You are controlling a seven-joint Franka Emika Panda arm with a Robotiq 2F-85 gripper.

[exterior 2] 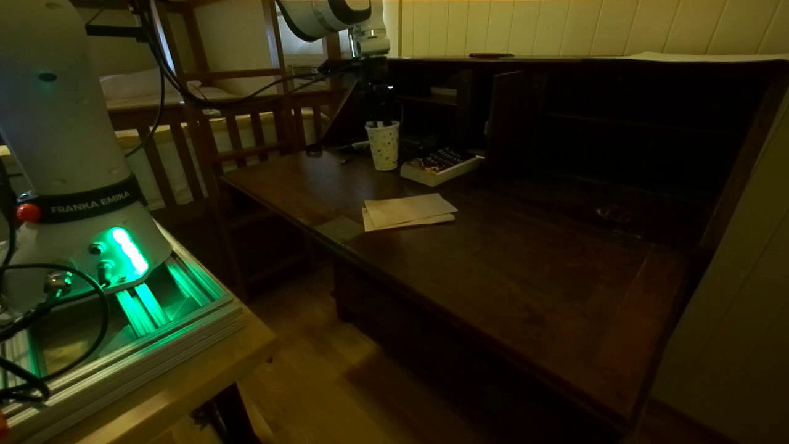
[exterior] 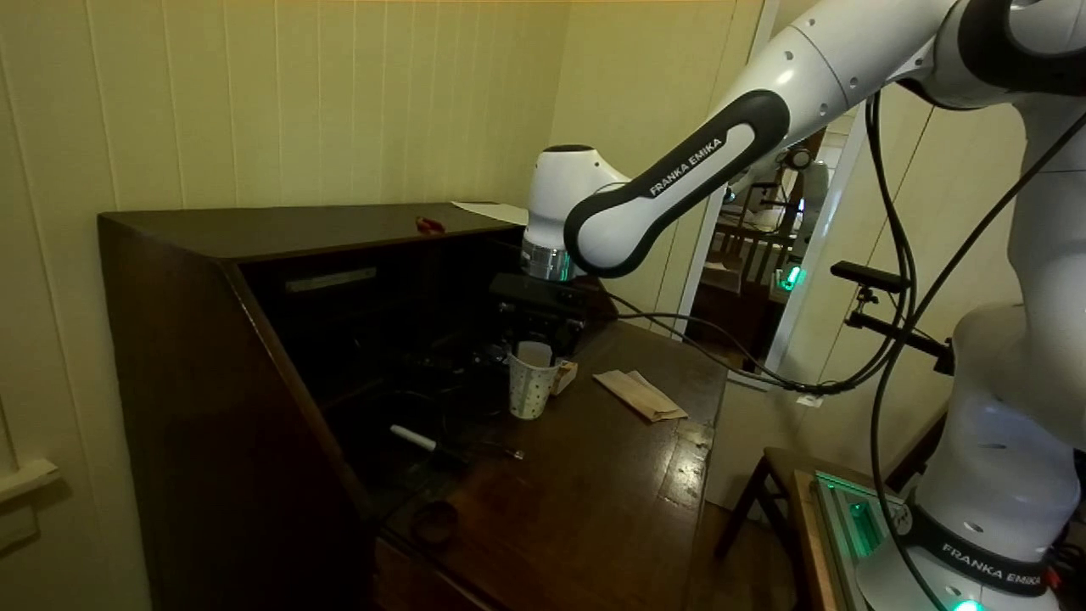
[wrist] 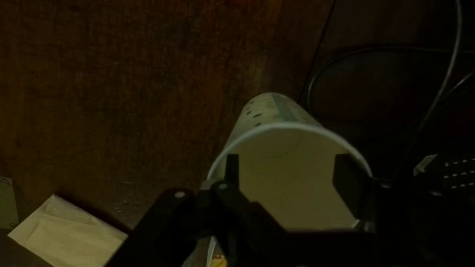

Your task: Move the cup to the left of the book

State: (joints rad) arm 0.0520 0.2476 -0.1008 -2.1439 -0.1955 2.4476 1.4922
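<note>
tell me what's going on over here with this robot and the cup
A robot arm reaches over a desk to a dotted cup. Its end effector is at the cup's mouth, with fingers apart in the wrist view, so it doesn't seem to be gripping; how deep they reach is hard to tell. In an exterior view the cup shows just left of a book, probably where it's meant to go. Some folded tan paper lies nearby on the desk.

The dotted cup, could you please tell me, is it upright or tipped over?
Upright, or nearly so: in both exterior views the cup has its rim at the top and its narrower base below.
</note>
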